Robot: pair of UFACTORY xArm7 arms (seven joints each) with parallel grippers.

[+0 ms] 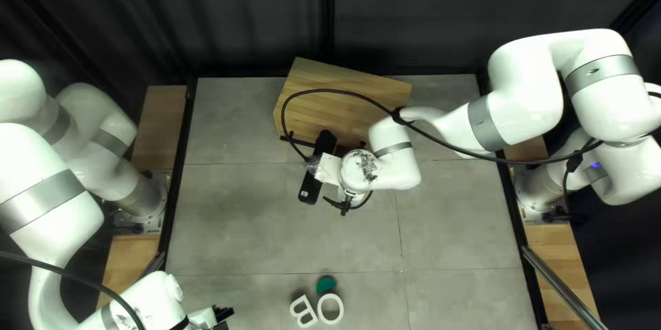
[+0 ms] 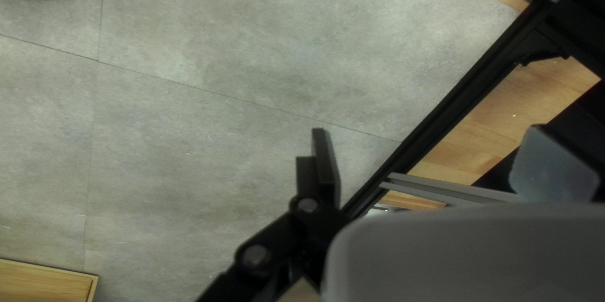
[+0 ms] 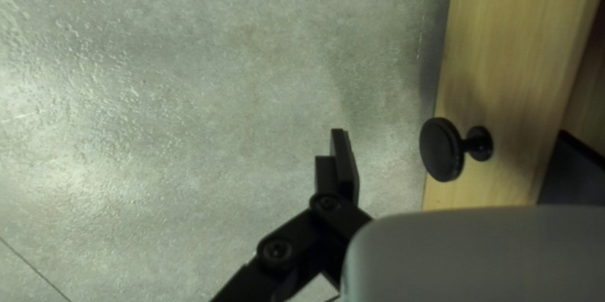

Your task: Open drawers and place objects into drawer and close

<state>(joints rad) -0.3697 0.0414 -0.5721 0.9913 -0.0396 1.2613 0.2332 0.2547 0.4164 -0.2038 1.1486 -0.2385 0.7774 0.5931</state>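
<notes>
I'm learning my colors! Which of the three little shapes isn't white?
The green, rounded piece, right by the O; that O and the B are both white.

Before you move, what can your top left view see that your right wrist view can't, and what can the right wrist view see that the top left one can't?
Only the top left view shows the white B, the white O, the green piece, my left arm and the dark curtain. Only the right wrist view clearly shows the round black knob. Both show the gray table and part of the wooden drawer box.
</notes>
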